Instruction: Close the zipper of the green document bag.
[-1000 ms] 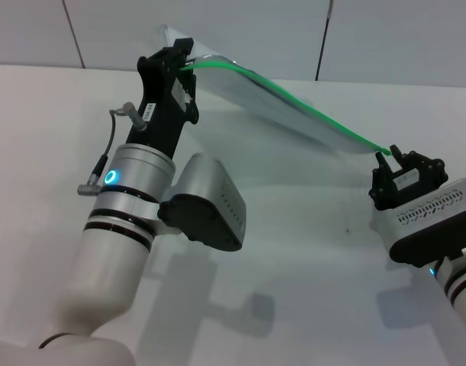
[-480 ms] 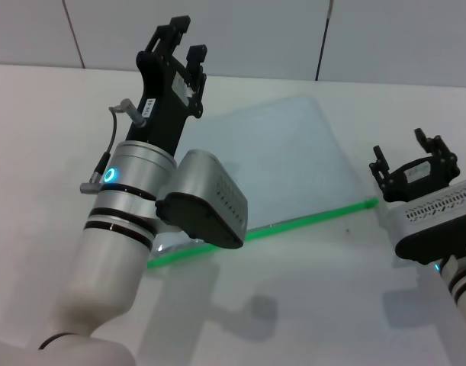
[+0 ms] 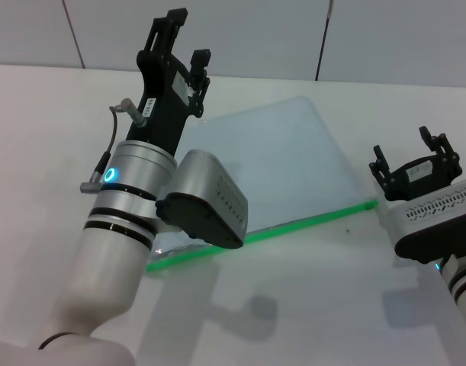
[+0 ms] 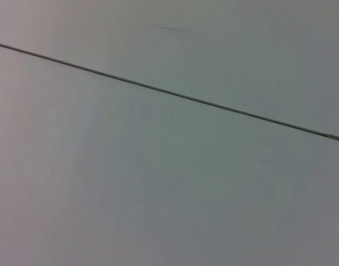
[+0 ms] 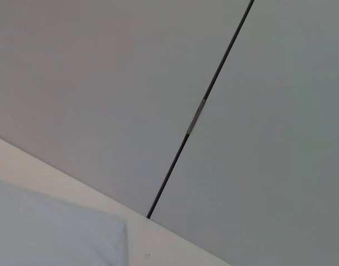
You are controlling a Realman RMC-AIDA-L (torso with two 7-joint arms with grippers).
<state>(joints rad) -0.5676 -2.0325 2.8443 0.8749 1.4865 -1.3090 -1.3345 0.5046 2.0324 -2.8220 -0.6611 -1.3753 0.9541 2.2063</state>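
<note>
1. Compared with half a second ago, we see the left gripper (image 3: 182, 38) raised slightly higher, and the right gripper (image 3: 412, 156) shifted a little outward.
2. Both pincers are spread and hold nothing.
3. The green document bag (image 3: 282, 168) lies flat on the white table (image 3: 42, 145) between the arms.
4. Its zipper (image 3: 309, 223), on the near long edge, runs from beside the left forearm up toward the right gripper.
</note>
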